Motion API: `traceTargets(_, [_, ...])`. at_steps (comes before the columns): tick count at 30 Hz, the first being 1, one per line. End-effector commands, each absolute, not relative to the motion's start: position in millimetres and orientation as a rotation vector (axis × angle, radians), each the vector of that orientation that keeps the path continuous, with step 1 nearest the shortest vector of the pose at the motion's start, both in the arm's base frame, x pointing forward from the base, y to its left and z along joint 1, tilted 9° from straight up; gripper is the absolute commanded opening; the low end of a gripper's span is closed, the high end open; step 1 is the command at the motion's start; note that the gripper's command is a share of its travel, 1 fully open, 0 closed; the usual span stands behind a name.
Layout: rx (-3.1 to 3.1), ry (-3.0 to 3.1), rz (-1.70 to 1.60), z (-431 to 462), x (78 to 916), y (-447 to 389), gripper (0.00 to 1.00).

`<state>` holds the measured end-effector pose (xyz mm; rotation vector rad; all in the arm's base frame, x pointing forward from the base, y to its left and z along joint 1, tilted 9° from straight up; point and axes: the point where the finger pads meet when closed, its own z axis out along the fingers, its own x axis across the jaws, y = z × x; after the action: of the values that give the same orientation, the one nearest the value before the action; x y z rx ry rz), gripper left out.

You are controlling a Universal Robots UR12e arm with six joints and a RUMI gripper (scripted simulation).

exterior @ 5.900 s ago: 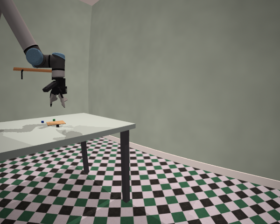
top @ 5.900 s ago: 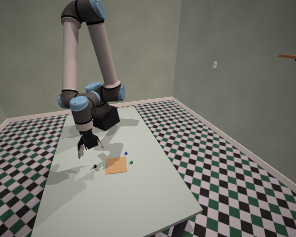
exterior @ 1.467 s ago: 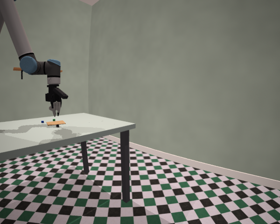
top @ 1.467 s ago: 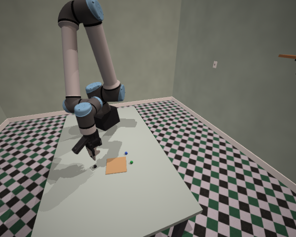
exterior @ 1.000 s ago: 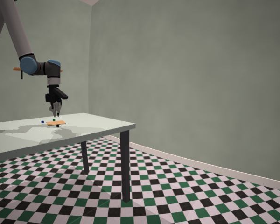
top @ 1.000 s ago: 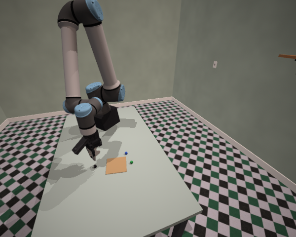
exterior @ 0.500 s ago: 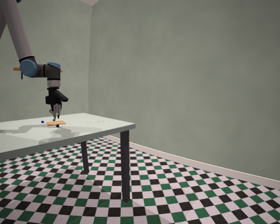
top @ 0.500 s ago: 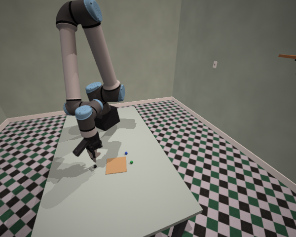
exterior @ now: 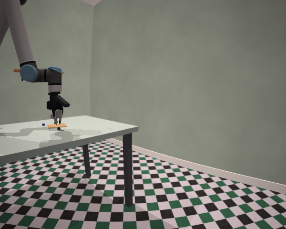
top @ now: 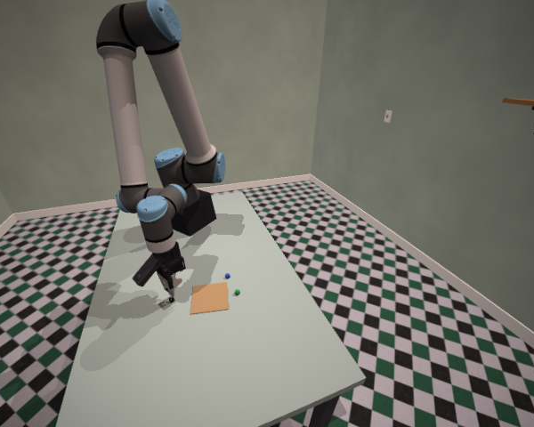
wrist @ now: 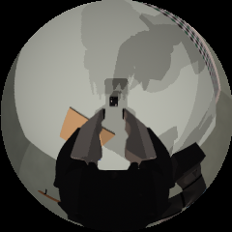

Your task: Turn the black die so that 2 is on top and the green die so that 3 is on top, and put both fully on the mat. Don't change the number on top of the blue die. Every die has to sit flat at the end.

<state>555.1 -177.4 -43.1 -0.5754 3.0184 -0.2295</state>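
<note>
While jaws stand parted, black die (top: 171, 299) (exterior: 58, 128) (wrist: 113, 101) just beneath.

the numbers on the black die (top: 171, 299) (exterior: 58, 129) (wrist: 113, 101) are too small to read.
</note>
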Motion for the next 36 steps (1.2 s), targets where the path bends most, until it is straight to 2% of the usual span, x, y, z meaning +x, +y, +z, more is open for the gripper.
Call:
traceTargets(1, [-0.575,3.017,-0.231,-48.4,556.1,-178.5,0.18])
traceTargets(36, [-0.575,3.017,-0.231,-55.5,556.7,-179.6,0.18])
